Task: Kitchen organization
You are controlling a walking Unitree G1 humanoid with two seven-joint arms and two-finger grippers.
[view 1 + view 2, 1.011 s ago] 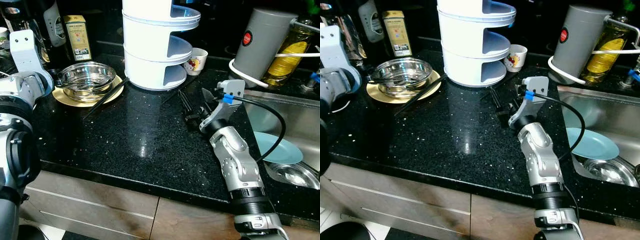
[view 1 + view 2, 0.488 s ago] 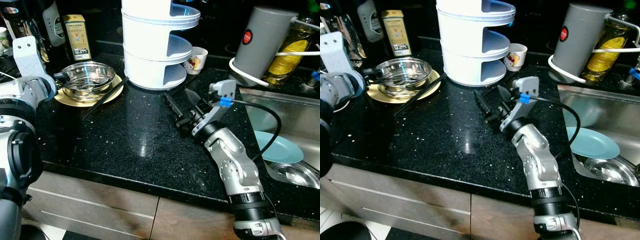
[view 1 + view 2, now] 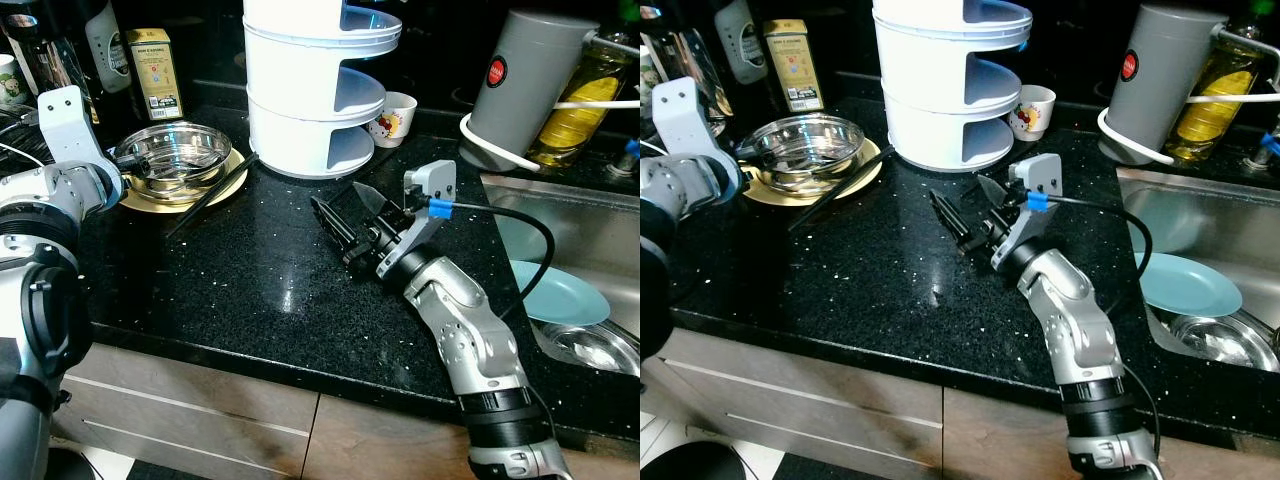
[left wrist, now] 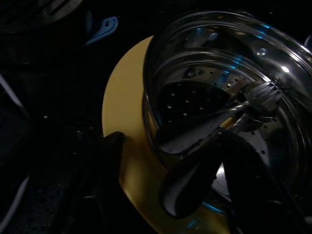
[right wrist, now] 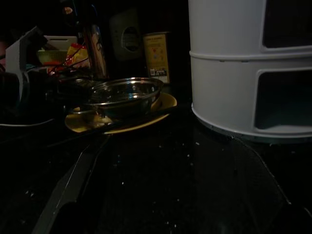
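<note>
A steel bowl [image 3: 176, 150] with a perforated steamer insert [image 4: 195, 117] inside sits on a yellow plate [image 3: 140, 196] at the back left of the black counter. My left gripper [image 3: 128, 166] is at the bowl's left rim. It is open, with one finger [image 4: 113, 161] over the plate outside the bowl and the other over the bowl. Black chopsticks [image 3: 212, 190] lean on the plate's right edge. My right gripper [image 3: 346, 207] hovers low over mid-counter, open and with nothing in it, pointing left toward the bowl.
A white three-tier rack [image 3: 310, 90] stands at the back centre, with a small cup [image 3: 393, 120] beside it. A grey jug [image 3: 520, 90] and an oil bottle [image 3: 575, 110] stand at the back right. The sink [image 3: 600, 225] holds a blue plate [image 3: 560, 295]. A tea tin [image 3: 155, 75] stands behind the bowl.
My right gripper has swung left from near the sink edge to mid-counter, its fingers now pointing at the bowl. The left gripper has edged closer to the bowl's rim.
</note>
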